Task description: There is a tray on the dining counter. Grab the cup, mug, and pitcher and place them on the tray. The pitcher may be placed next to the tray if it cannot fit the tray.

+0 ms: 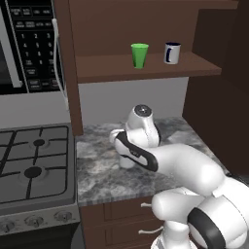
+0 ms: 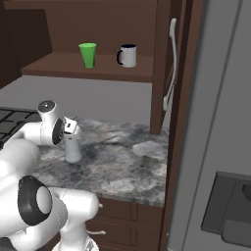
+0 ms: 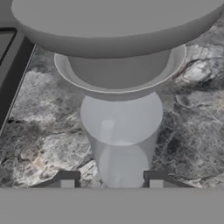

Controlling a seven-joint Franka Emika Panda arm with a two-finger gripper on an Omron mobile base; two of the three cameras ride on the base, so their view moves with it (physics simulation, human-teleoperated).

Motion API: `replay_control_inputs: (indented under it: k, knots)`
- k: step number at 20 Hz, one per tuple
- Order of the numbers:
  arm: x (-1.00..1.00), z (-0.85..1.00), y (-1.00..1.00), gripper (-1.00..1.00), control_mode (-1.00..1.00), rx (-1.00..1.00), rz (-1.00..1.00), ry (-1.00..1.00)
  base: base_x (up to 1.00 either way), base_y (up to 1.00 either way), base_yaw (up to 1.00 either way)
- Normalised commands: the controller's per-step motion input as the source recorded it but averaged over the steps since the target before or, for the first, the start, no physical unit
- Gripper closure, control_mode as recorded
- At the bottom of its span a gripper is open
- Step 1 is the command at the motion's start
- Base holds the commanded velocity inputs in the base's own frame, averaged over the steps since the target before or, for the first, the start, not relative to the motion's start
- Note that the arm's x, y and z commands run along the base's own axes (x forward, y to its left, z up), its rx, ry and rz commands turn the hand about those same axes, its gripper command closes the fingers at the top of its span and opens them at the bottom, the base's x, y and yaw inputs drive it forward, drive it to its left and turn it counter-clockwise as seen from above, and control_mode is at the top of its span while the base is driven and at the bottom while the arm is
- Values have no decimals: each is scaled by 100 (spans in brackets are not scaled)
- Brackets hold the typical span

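From the left base view, the green cup (image 1: 139, 55) and white mug (image 1: 172, 52) stand apart on the wooden shelf (image 1: 194, 65). From the right, the pitcher (image 2: 73, 148) stands upright on the marbled worktop (image 2: 122, 162). In my hand view, my gripper (image 3: 111, 180) flanks the pitcher's body, fingertips (image 3: 67, 180) just beside it; I cannot tell whether they grip.

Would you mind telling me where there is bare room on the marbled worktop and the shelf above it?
The worktop is bare right of the pitcher, toward the cabinet post, and along its front edge. The shelf is free left of the cup and right of the mug. It is crowded around the pitcher, where the end effector straddles it.
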Motion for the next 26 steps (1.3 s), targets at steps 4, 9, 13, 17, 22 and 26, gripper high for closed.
replay_control_inputs:
  k: [4, 9, 13, 17, 22, 26]
  knots:
    - [-11, -38, -32, 100, -100, 0, 0, 0, 0, 0, 0]
    - [-7, -52, -26, 100, -100, 1, 0, 0, 0, 0, 0]
    - [0, -52, -4, 100, -100, 12, 4, 1, 0, 0, 0]
    - [-4, -1, 0, 100, -100, 11, 10, 0, 0, 0, 0]
    - [-24, 10, 0, 100, -100, 1, 12, -2, 0, 0, 0]
    - [-54, 42, 0, 100, -100, -22, 20, -32, 0, 0, 0]
